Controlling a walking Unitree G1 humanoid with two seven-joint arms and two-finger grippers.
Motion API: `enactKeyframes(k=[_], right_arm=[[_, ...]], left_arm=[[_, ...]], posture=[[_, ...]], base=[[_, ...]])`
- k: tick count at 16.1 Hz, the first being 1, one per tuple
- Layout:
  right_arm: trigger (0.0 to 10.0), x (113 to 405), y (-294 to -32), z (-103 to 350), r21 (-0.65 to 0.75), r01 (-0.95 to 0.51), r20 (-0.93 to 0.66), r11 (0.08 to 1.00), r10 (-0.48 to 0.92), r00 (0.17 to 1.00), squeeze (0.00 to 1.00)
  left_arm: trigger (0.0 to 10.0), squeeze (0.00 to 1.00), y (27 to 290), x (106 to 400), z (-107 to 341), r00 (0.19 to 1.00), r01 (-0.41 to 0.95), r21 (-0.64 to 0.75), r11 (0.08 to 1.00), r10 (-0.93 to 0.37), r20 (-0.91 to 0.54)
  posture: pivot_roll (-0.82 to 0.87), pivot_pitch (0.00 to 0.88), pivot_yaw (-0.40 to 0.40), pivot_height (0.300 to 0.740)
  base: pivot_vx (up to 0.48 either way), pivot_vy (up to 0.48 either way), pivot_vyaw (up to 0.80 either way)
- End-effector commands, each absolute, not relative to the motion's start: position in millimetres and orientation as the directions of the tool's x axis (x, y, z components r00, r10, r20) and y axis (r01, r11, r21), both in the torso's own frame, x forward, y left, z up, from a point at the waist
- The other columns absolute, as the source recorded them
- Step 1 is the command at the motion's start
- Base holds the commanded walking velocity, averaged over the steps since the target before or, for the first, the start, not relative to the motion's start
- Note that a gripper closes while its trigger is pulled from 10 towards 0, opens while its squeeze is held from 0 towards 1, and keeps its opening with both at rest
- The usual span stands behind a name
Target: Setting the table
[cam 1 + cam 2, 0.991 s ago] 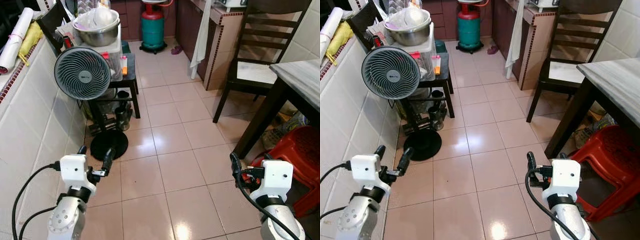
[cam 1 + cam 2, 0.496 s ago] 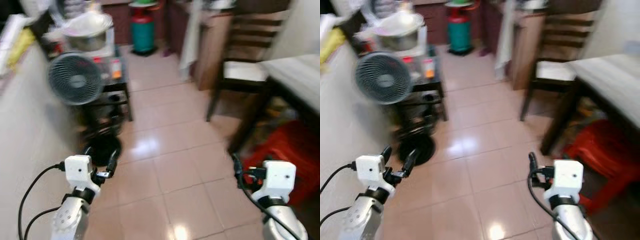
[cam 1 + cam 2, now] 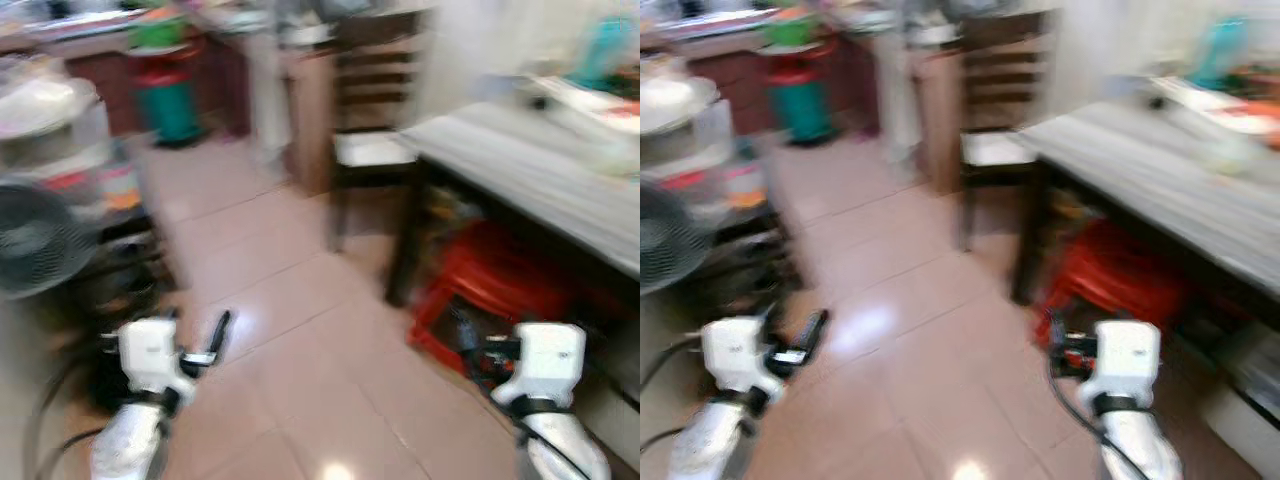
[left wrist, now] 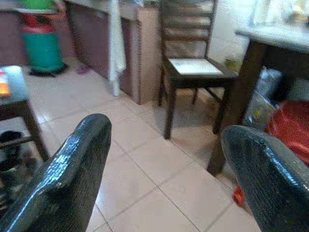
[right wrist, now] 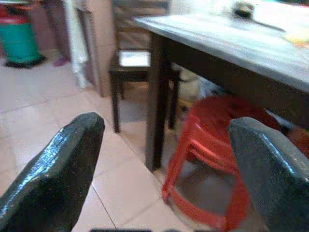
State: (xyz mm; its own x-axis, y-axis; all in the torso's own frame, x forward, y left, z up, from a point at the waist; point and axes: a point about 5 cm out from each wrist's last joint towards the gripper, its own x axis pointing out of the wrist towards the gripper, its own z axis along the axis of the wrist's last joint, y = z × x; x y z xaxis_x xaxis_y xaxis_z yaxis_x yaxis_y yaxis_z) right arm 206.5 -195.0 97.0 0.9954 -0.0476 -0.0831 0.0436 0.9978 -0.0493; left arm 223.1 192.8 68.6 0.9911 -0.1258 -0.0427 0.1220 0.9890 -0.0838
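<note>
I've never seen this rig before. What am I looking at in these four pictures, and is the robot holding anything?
A humanoid robot is walking through a kitchen, hence the blur. Two pictures come from its head cameras, looking down at its left gripper and right gripper. The other two come from cameras on each wrist, looking along that gripper's black fingers. Both grippers are open and hold nothing. Ahead on its right stands a table with blurred items on it, a red stool beneath it and a dark chair beyond. A fan stands on its left.

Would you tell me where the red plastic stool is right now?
The red plastic stool sits on the tiled floor under the grey-topped table, on the robot's right, nearer than the dark wooden chair.
</note>
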Motion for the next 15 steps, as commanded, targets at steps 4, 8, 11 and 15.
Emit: enactKeyframes(k=[4, 8, 11, 15], right_arm=[[10.0, 207.0, -198.7, 99.7, -0.062, 0.045, -0.072, 0.997, -0.050, 0.996, 0.00], [10.0, 208.5, -197.1, 100.3, -0.062, 0.016, -0.078, 0.998, -0.021, 0.997, 0.00], [10.0, 213.5, -199.8, 103.8, -0.079, -0.016, -0.082, 0.997, 0.010, 0.997, 0.00], [10.0, 214.3, -200.7, 104.6, -0.086, -0.027, -0.090, 0.996, 0.019, 0.996, 0.00]], left_arm=[[10.0, 0.00, 186.2, 226.7, 69.3, 0.988, 0.148, -0.091, 0.985, -0.152, -0.037], [10.0, 0.00, 183.6, 228.5, 68.0, 0.990, 0.136, -0.098, 0.986, -0.140, -0.031], [10.0, 0.00, 179.1, 226.5, 64.2, 0.994, 0.102, -0.112, 0.988, -0.106, -0.033], [10.0, 0.00, 179.1, 230.0, 62.3, 0.995, 0.085, -0.113, 0.990, -0.089, -0.035]], posture=[[-0.08, 0.065, 0.051, 0.740], [-0.09, 0.055, 0.024, 0.740], [-0.09, 0.056, -0.026, 0.740], [-0.10, 0.061, -0.045, 0.740]], base=[[0.279, 0.000, -0.80], [0.274, 0.000, -0.58], [0.086, 0.000, 0.00], [0.000, 0.000, 0.00]])
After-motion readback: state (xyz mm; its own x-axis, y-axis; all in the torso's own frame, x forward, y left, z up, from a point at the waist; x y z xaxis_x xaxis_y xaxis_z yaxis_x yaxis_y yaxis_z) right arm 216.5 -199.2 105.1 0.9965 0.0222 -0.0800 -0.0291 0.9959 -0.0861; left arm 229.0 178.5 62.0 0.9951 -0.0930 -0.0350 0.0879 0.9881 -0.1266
